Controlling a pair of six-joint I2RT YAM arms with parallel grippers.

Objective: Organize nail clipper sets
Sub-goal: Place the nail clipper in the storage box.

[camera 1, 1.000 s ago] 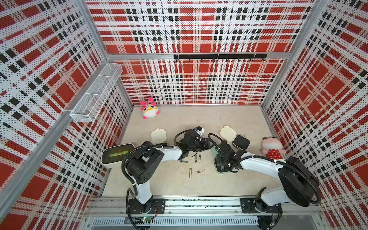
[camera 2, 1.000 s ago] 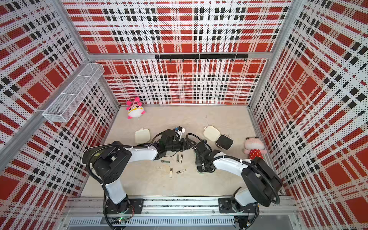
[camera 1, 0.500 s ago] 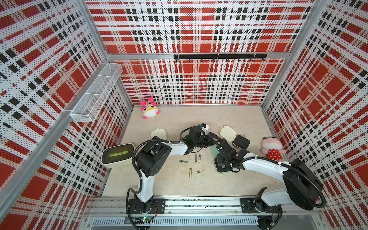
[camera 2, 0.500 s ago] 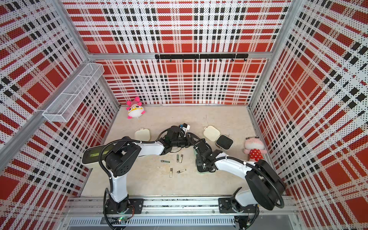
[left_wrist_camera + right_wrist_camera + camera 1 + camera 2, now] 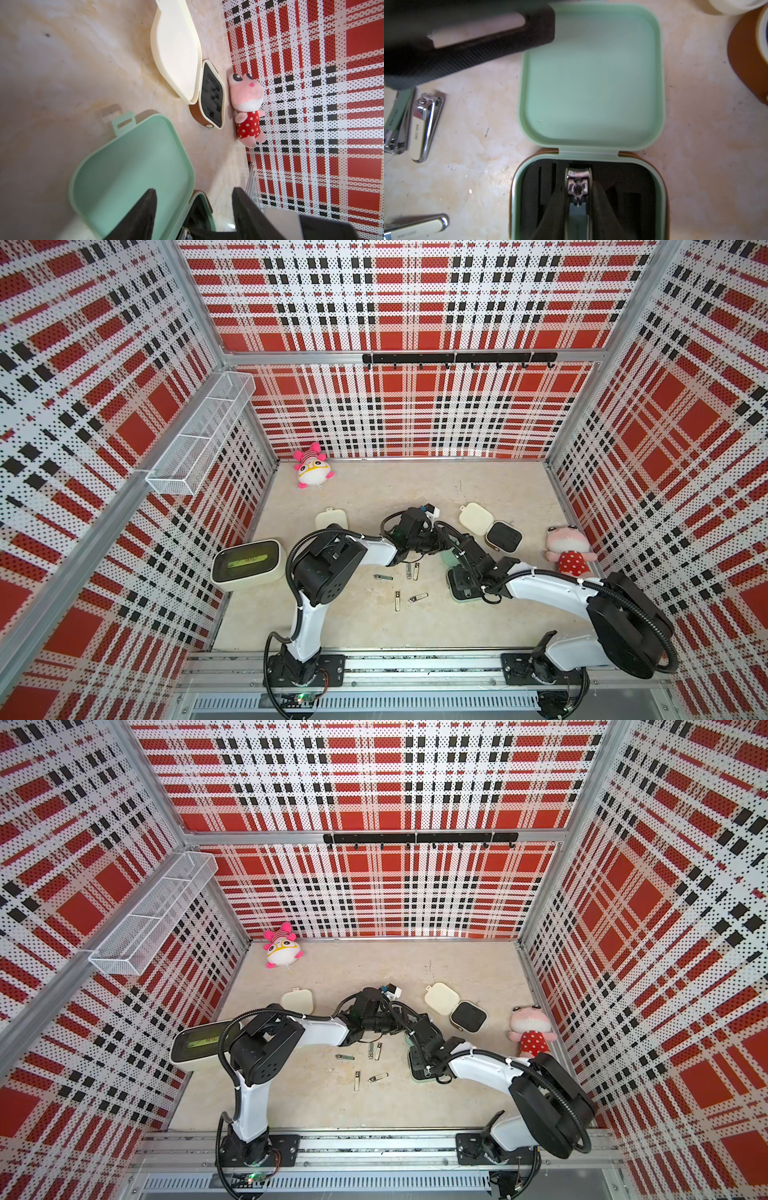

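The mint green case (image 5: 591, 83) lies open on the floor, its lid flat and its black tray (image 5: 629, 187) toward me. My right gripper (image 5: 578, 199) is down in that tray, shut on a silver nail clipper (image 5: 578, 185); in a top view it is (image 5: 463, 581). My left gripper (image 5: 197, 207) hovers open over the lid's edge by the hinge, one finger over the lid, one over the floor; in a top view it is (image 5: 440, 545). An open cream case (image 5: 476, 518) with an empty black tray (image 5: 503, 536) lies behind. Another open cream case (image 5: 331, 519) sits at the left.
Several loose clippers (image 5: 409, 571) and tools (image 5: 397, 600) lie on the floor left of the mint case. A larger cream box (image 5: 248, 562) stands at the left wall. Plush toys sit at the back left (image 5: 311, 468) and right wall (image 5: 567, 549).
My left arm has swung right, bringing its gripper over the mint lid, with the jaws narrowing slightly. My right gripper has stayed in the tray with the clipper.
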